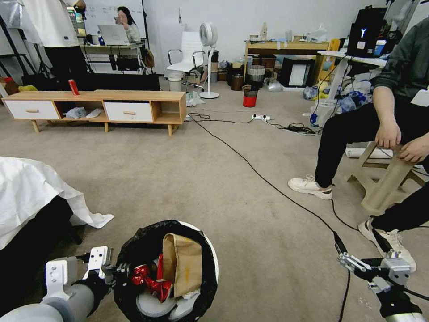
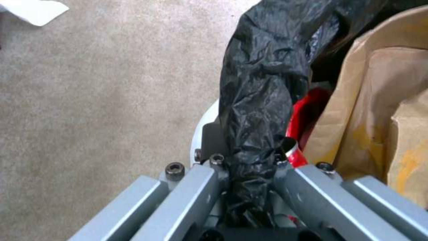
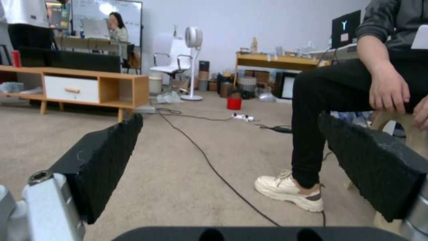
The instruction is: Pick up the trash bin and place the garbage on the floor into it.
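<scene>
The left gripper [image 1: 117,273] is clenched on the bag-covered rim of the trash bin [image 1: 210,255], one finger [image 2: 213,142] outside the black liner [image 2: 260,100] and the other inside. The bin, at the robot's lower left over the carpeted floor [image 1: 214,179], holds a brown paper bag [image 1: 183,264], crushed red drink cans [image 1: 149,279] and white tissues [image 1: 154,306]. The right gripper [image 3: 232,160] hangs low at the robot's right, pads spread wide apart and empty, beside a black cable [image 1: 268,183].

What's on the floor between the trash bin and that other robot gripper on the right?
In the head view, mostly bare carpet floor separates the trash bin from the open right gripper. A black cable crosses farther back and runs down toward that gripper.
</scene>
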